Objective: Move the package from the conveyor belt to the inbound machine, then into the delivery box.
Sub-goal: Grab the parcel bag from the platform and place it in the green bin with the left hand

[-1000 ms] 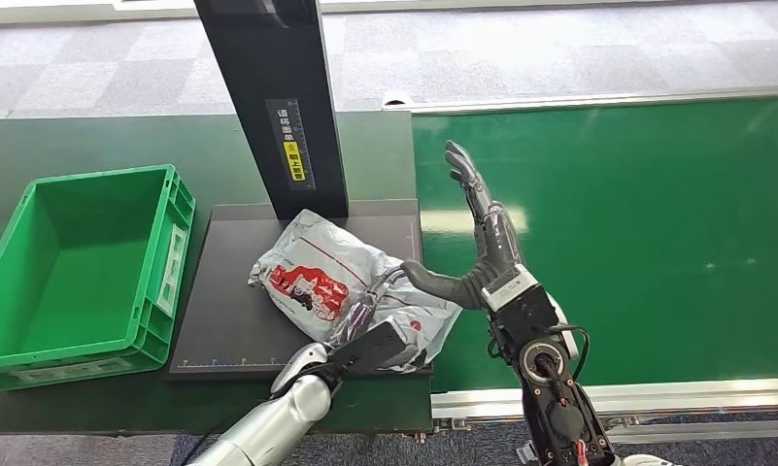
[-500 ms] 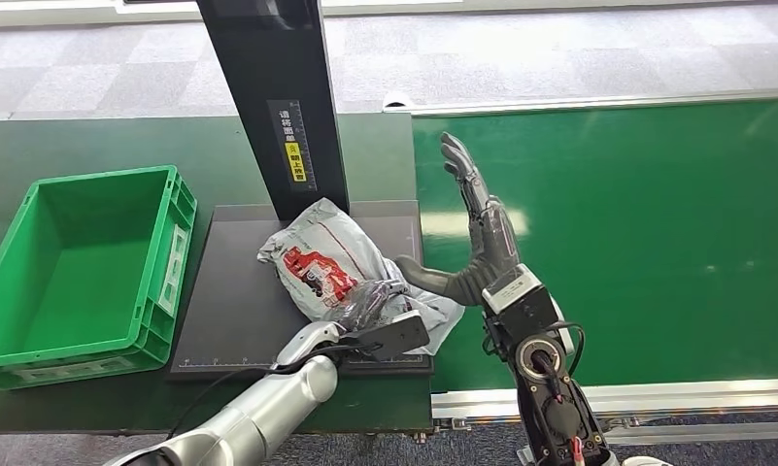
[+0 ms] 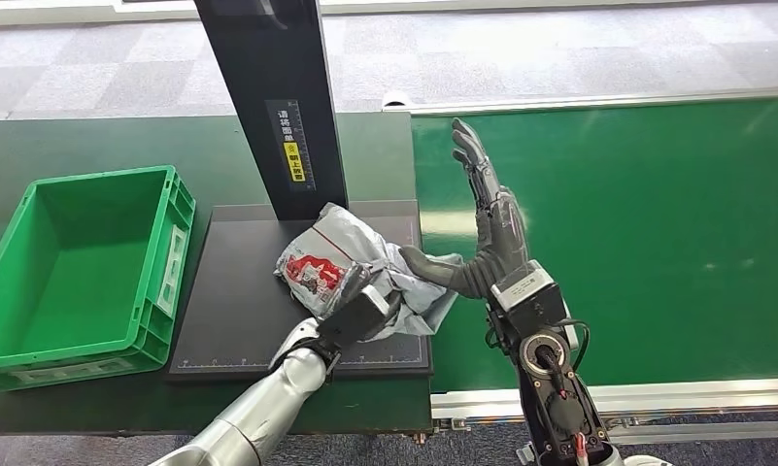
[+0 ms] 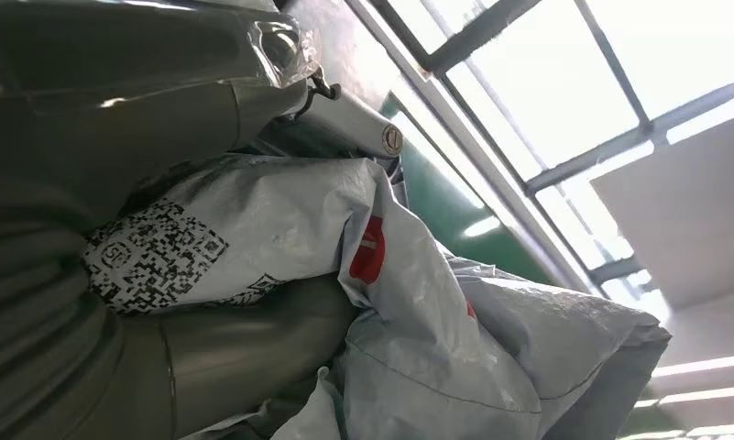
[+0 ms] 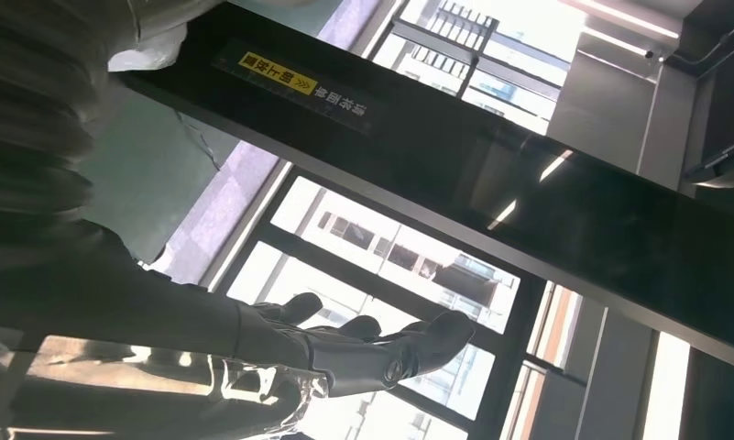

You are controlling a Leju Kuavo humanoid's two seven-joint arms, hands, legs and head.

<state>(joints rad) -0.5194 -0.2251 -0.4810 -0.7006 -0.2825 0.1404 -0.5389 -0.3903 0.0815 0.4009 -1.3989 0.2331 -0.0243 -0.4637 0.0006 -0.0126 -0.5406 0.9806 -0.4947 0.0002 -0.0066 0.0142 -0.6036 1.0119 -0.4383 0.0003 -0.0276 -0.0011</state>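
Observation:
The package (image 3: 351, 254), a crumpled grey plastic mailer with red print, lies bunched on the inbound machine's black plate (image 3: 239, 301), just in front of its black column (image 3: 273, 97). My left hand (image 3: 357, 313) grips the package's near edge from below. In the left wrist view the package (image 4: 436, 339) shows a QR label (image 4: 157, 257) between the grey fingers (image 4: 97, 137). My right hand (image 3: 487, 233) stands open above the belt's left edge, fingers stretched away from me, thumb against the package's right side. The right wrist view shows that hand (image 5: 253, 339) spread, holding nothing.
An empty green delivery box (image 3: 161, 262) sits on the dark table, to the left of the plate. The green conveyor belt (image 3: 637, 223) runs to the right, bordered by a metal rail (image 3: 618, 398) at the front. The column (image 5: 491, 174) rises right behind the package.
My left hand has slid forward under the package and pushed it toward the column, bunching it up. My right hand has shifted slightly right and farther from me, still spread.

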